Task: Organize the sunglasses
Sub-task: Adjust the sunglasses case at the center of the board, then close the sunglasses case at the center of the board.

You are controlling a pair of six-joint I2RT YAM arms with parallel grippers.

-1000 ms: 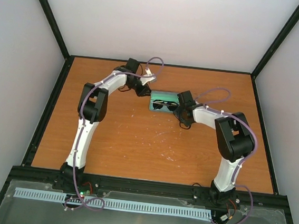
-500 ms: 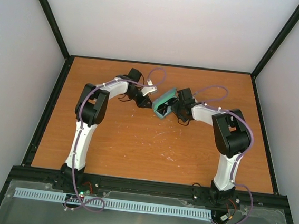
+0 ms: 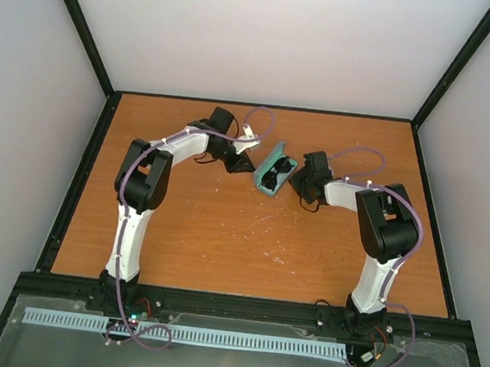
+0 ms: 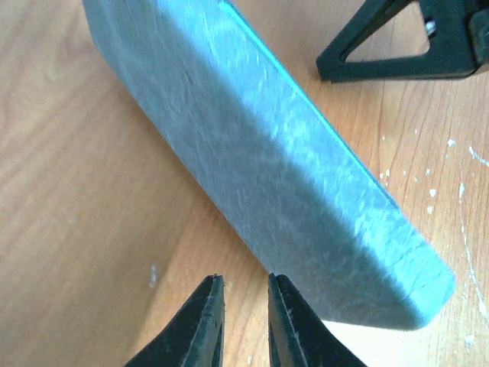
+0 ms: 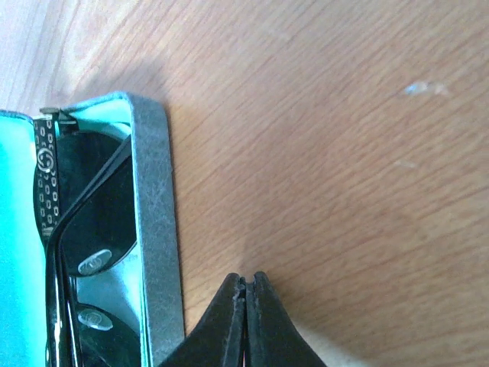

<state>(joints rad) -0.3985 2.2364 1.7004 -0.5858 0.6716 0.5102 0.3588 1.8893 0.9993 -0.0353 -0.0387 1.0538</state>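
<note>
The sunglasses [image 3: 272, 177] lie folded inside the open grey-blue case [image 3: 282, 159], which sits slanted on the table's far half. In the right wrist view their dark lenses [image 5: 95, 222] show against the green lining behind the case wall [image 5: 157, 229]. My left gripper [image 3: 248, 166] is at the case's left side. In the left wrist view its jaws [image 4: 244, 279] stand a narrow gap apart over bare wood, with the right fingertip [image 4: 276, 287] right at the case's outer shell [image 4: 290, 176]. My right gripper [image 5: 247, 277] is shut and empty, just right of the case.
Black frame rails [image 3: 81, 176] and white walls close off the wooden table [image 3: 222, 242] on the left, back and right. White specks mark the wood in the middle. The right gripper's black finger [image 4: 397, 53] shows beyond the case in the left wrist view.
The case has swung from lying level to a slanted line and shifted slightly right. My left gripper shifted slightly toward the front. My right gripper drew back to the case's right side.
</note>
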